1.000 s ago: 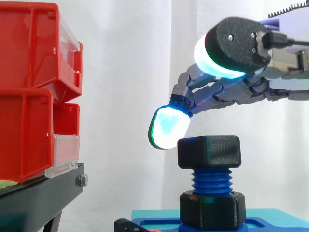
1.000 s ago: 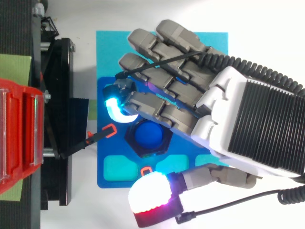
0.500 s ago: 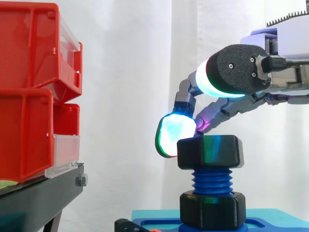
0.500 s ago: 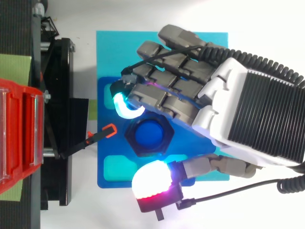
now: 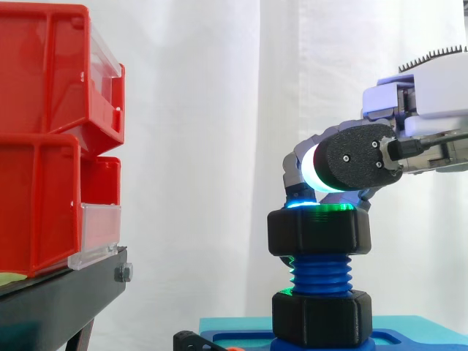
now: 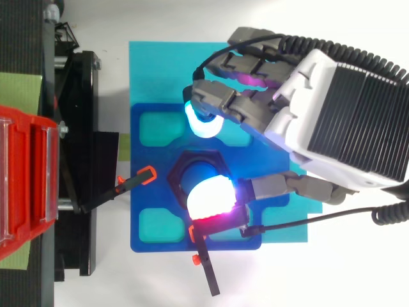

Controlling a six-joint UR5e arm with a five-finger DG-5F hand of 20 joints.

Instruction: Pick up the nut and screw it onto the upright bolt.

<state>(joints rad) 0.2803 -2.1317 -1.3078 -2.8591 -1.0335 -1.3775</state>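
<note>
The black hex nut (image 5: 318, 231) (image 6: 185, 173) sits on the top of the upright blue bolt (image 5: 320, 275), a few threads above a black hex collar (image 5: 322, 319) at the bolt's foot. My hand (image 6: 348, 118) (image 5: 431, 110) reaches in from the right with its fingers curled. Its thumb pad (image 6: 211, 198), glowing white and pink, lies over the near part of the nut's top. A cyan fingertip (image 6: 203, 123) hangs beyond the nut's far side, reaching down to just below its underside, with a gap between them. Nothing is pinched.
The bolt stands on a blue plate (image 6: 147, 249) with teal recesses, on a teal mat (image 6: 153, 64). Two black pins with red tips (image 6: 144, 175) (image 6: 206, 276) lie at the plate's left and front. Red bins (image 5: 51, 139) on a black stand (image 6: 77, 160) rise to the left.
The hand has dropped and turned. The thumb swung from beside the plate onto the nut's top. The fingers curled in and shifted to the far side of the nut.
</note>
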